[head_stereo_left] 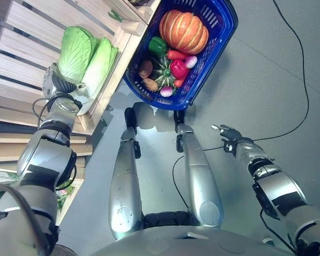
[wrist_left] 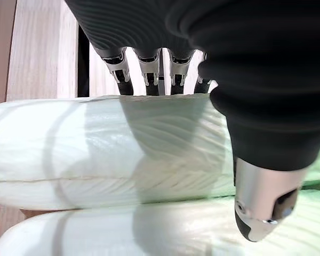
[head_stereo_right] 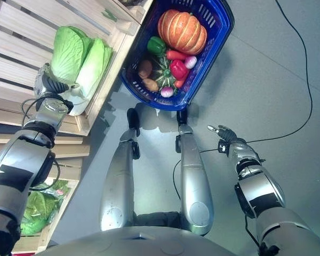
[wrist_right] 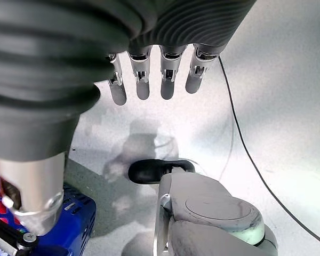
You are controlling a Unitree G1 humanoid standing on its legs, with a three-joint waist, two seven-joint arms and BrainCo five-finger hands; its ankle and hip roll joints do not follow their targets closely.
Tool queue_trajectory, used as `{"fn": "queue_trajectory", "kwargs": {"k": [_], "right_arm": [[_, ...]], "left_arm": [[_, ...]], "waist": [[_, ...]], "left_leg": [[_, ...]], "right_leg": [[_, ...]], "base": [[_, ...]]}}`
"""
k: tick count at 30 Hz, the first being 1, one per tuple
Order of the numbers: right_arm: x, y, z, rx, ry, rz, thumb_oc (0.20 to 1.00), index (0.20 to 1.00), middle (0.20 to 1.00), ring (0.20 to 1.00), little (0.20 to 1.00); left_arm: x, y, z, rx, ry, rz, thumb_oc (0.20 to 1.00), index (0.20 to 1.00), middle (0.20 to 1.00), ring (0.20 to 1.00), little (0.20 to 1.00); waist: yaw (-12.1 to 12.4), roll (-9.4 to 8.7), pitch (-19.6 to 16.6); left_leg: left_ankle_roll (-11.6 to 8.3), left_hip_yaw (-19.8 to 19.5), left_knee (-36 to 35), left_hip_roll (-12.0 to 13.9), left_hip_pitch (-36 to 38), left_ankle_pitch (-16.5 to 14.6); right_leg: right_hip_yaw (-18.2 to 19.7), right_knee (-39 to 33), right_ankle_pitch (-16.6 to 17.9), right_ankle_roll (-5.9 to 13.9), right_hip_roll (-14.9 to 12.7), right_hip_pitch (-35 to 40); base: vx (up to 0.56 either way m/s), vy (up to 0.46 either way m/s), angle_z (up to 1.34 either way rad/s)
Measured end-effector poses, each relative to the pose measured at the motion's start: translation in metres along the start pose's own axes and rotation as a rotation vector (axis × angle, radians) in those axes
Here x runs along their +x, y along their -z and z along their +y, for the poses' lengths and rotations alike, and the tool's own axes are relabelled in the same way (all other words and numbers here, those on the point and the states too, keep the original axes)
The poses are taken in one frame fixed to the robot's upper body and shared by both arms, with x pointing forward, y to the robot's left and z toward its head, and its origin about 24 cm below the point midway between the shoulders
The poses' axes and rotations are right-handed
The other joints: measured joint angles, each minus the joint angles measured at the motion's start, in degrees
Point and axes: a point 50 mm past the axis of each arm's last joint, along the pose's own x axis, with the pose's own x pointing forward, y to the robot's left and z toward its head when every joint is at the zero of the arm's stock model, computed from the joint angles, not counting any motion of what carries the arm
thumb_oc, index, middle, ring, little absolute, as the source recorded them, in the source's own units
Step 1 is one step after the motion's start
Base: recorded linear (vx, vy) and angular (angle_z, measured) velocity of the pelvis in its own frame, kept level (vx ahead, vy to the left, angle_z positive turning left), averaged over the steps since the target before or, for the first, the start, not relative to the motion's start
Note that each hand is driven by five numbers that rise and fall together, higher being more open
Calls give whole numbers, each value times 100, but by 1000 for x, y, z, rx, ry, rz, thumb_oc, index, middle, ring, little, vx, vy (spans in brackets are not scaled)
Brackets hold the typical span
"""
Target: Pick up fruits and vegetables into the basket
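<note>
cabbage (head_stereo_left: 98,65) on the wooden shelf (head_stereo_left: 21,48) lies between left hand (head_stereo_left: 57,84) fingers and thumb.

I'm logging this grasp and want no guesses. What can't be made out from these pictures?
- Left hand fingertips: in the left wrist view they pass behind the cabbage, so its grip cannot be judged.
- Basket: its far end is cut off by the head views' top edge.
- Bottom layer of basket produce: covered by the pumpkin.
</note>
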Motion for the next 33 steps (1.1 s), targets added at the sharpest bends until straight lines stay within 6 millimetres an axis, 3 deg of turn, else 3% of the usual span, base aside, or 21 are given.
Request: {"fn": "queue_trajectory", "kwargs": {"k": [26, 33], "right_arm": [[1, -11, 2, -1, -8, -20, 1000, 1000, 1000, 1000, 1000], [1, -11, 2, 0, -7, -23, 1000, 1000, 1000, 1000, 1000]], "left_arm": [[5, 0, 7, 45, 55, 16, 200, 200, 200, 200, 200], [3, 10, 7, -108, 46, 33, 200, 200, 200, 200, 200]], "waist": [[15, -18, -8], [6, -19, -8]], "left_leg": [[-11, 2, 21, -10, -10, -4], [-12, 2, 2, -11, 52, -2]], "right_leg": [[8, -45, 46, -30, -1, 19], [7, -52, 61, -39, -2, 83]], "base": [[0, 0, 0], [0, 0, 0]]}}
